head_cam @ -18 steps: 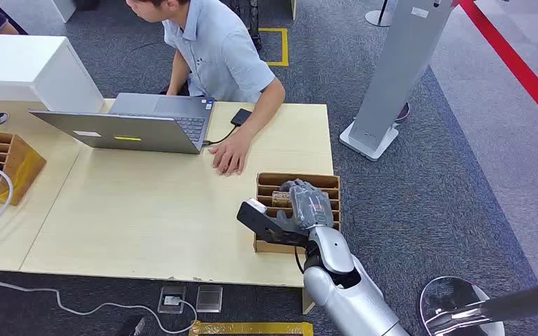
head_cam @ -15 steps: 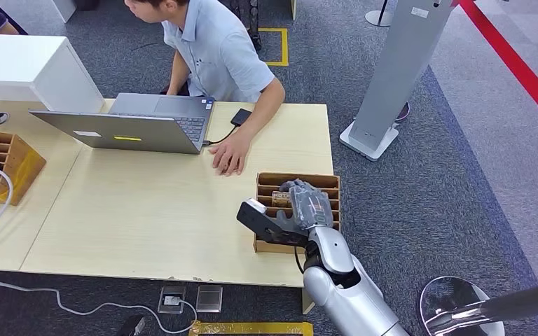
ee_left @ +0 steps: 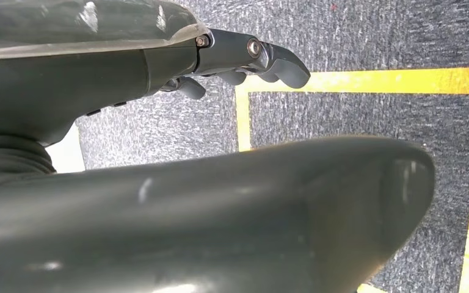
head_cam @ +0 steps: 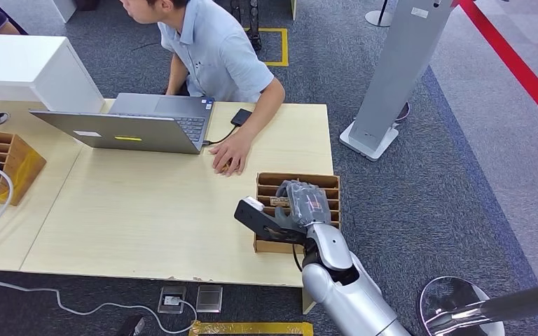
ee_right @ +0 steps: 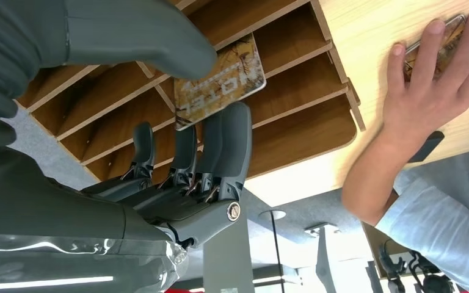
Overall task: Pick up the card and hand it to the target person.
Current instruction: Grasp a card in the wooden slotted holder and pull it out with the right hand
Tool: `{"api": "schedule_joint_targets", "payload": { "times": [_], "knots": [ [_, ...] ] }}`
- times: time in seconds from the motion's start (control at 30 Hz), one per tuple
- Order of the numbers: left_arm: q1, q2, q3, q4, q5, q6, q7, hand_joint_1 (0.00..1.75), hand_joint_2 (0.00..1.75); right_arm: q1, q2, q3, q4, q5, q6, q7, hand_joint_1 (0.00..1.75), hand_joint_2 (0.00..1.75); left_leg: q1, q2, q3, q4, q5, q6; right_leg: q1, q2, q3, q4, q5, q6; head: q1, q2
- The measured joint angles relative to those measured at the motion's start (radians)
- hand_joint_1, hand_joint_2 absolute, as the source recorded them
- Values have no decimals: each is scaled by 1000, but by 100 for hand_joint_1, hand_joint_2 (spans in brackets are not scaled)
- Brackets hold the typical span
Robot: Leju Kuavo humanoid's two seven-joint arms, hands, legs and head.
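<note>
Wooden slotted organizer (head_cam: pixel 330 183) sits at the tabletop (head_cam: pixel 147 210) edge, its dividers standing cards upright so one can be pinched out. The card (ee_right: pixel 220 82), printed in a mottled brown pattern, leans in a slot with the right hand (head_cam: pixel 301 206) grasping it: thumb on one face, fingers (ee_right: pixel 229 143) on the other. A person's hand (head_cam: pixel 230 152) rests flat on the tabletop nearby. The left hand (ee_left: pixel 244 58) hangs released over carpet.

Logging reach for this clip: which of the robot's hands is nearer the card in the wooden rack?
Right. The right hand is at the wooden rack, its thumb and fingers around the card. The left hand hangs over carpet with yellow floor tape, away from the table.
</note>
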Motion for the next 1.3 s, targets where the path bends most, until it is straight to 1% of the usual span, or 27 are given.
{"api": "schedule_joint_targets", "payload": {
  "times": [0.3, 0.5, 0.6, 0.7, 0.8, 0.93, 0.97, 1.3],
  "knots": [
    [0, 0, 0, 0, 0, -2, -2, 0, 0, -3, 4, 3, 13, -3, 8, -4, 110, 175, 0, 0, 0, 0, 0, 0, 0, 0, 0, 0, 0, 0, 0, 0],
    [0, 0, 0, 0, 0, -9, -3, 0, 0, -4, 7, 4, 20, -10, 10, -6, 108, 175, 0, 0, 0, 0, 0, 0, 0, 0, 0, 0, 0, 0, 0, 0],
    [0, 0, 0, 0, 1, -10, -3, 0, 0, -4, 7, 4, 22, -12, 10, -6, 111, 175, 0, 0, 0, 0, 0, 0, 0, 0, 0, 0, 0, 0, 0, 0],
    [0, 0, 0, 0, 1, -10, -5, 0, 0, -4, 7, 4, 23, -14, 10, -6, 118, 175, 0, 0, 0, 0, 0, 0, 0, 0, 0, 0, 0, 0, 0, 0],
    [0, 0, 0, 0, 1, -10, -11, 0, 0, -4, 7, 4, 25, -17, 9, -6, 133, 175, 0, 0, 0, 0, 0, 0, 0, 0, 0, 0, 0, 0, 0, 0],
    [0, 0, 0, 0, 1, -10, -12, 0, 0, -7, 8, 4, 27, -19, 6, -6, 171, 175, 0, 0, 0, 0, 0, 0, 0, 0, 0, 0, 0, 0, 0, 0],
    [0, 0, 0, 0, 1, -10, -12, 0, 0, -8, 8, 4, 28, -19, 5, -6, 174, 175, 0, 0, 0, 0, 0, 0, 0, 0, 0, 0, 0, 0, 0, 0],
    [0, 0, 0, 0, 3, -12, -15, 0, 0, -12, 9, 4, 31, -15, -6, -20, 175, 175, 0, 0, 0, 0, 0, 0, 0, 0, 0, 0, 0, 0, 0, 0]
  ]
}}
